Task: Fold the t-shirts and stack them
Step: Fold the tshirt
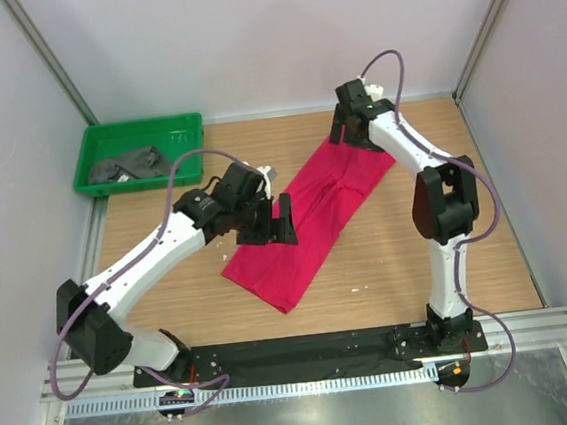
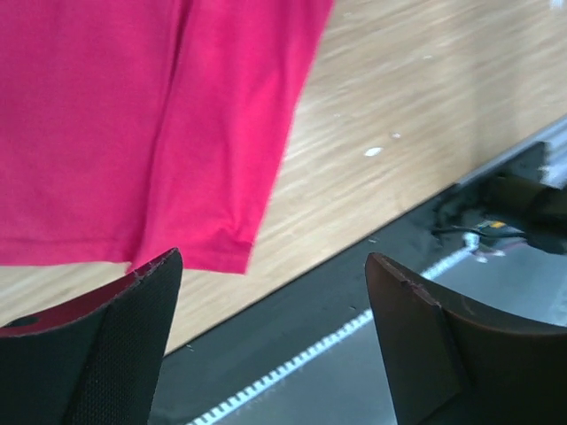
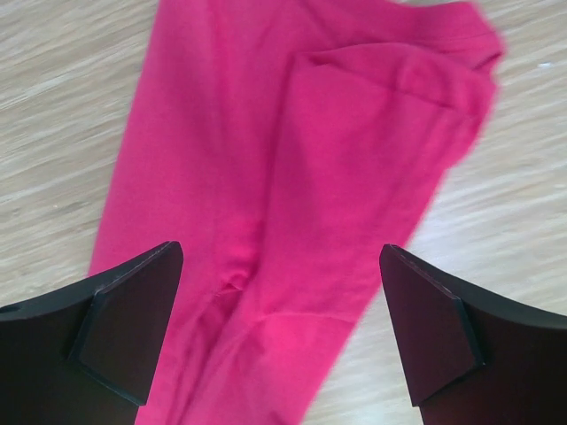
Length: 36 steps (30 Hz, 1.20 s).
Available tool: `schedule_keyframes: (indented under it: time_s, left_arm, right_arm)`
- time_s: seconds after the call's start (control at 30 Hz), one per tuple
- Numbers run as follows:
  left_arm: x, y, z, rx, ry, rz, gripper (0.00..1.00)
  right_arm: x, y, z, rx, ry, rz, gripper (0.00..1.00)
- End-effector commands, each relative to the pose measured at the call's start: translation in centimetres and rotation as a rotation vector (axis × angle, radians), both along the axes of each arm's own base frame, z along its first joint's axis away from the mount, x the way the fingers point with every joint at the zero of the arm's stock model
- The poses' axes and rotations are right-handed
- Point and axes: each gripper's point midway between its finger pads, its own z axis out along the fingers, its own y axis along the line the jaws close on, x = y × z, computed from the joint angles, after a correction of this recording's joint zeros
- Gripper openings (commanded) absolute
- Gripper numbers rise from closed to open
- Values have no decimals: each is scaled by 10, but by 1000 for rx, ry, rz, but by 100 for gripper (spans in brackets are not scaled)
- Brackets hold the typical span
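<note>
The crimson-red t-shirt point(image 1: 305, 225) lies folded into a long band, running diagonally across the middle of the wooden table. It fills the upper left of the left wrist view point(image 2: 133, 124) and the middle of the right wrist view point(image 3: 292, 177). My left gripper point(image 1: 270, 224) hangs open and empty over the shirt's left edge. My right gripper point(image 1: 351, 131) hangs open and empty over the shirt's far end. The dark grey t-shirt point(image 1: 128, 167) lies crumpled in the green tray point(image 1: 180, 132) at the back left.
The wooden table point(image 1: 409, 261) is walled by white panels at the back and sides. A black base plate point(image 1: 307, 351) and a metal rail run along the near edge, also seen in the left wrist view point(image 2: 354, 292). Small white specks lie on the wood.
</note>
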Motion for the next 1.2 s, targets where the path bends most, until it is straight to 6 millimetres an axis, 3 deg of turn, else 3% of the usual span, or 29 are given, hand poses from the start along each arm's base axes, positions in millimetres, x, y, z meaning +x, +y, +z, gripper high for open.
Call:
schedule_keyframes:
  time_s: [0.0,0.03,0.07,0.2,0.27,0.33,0.53,0.57,0.7,0.77,0.83,0.93,1.07,1.17]
  left_arm:
    - [15,7,-37,160,-33,-84,86]
    - [24,9,-57,230,-36,-100,86]
    - [26,9,-66,257,-29,-112,86]
    - [37,23,-113,425,-4,-143,86]
    - [30,32,-139,490,49,-162,86]
    - [23,34,-153,490,84,-173,86]
    - [-11,25,-179,445,223,-174,84]
    - [-18,19,-185,432,257,-162,84]
    - [-47,-12,-194,373,344,-206,82]
    - [-61,-36,-190,317,361,-251,82]
    - [-76,-59,-186,256,407,-281,82]
    - [-86,-77,-184,232,405,-301,81]
    - [-78,-70,-175,269,346,-278,81]
    - [-71,-64,-157,282,289,-270,82]
  right_arm:
    - [14,8,-18,-42,0,-65,100]
    - [17,17,-18,-41,-8,-55,100]
    - [18,20,-33,-50,18,-55,100]
    - [20,25,-54,-72,47,-51,100]
    - [21,25,-64,-84,57,-43,100]
    - [21,28,-74,-88,66,-20,100]
    - [41,43,-92,-86,60,120,100]
    - [43,45,-102,-95,75,148,100]
    - [52,61,-116,-64,88,245,100]
    - [55,72,-119,-27,80,286,100]
    - [55,87,-119,0,67,346,100]
    - [51,108,-112,18,66,435,100]
    - [42,107,-89,5,65,439,100]
    - [37,96,-53,-27,38,432,100]
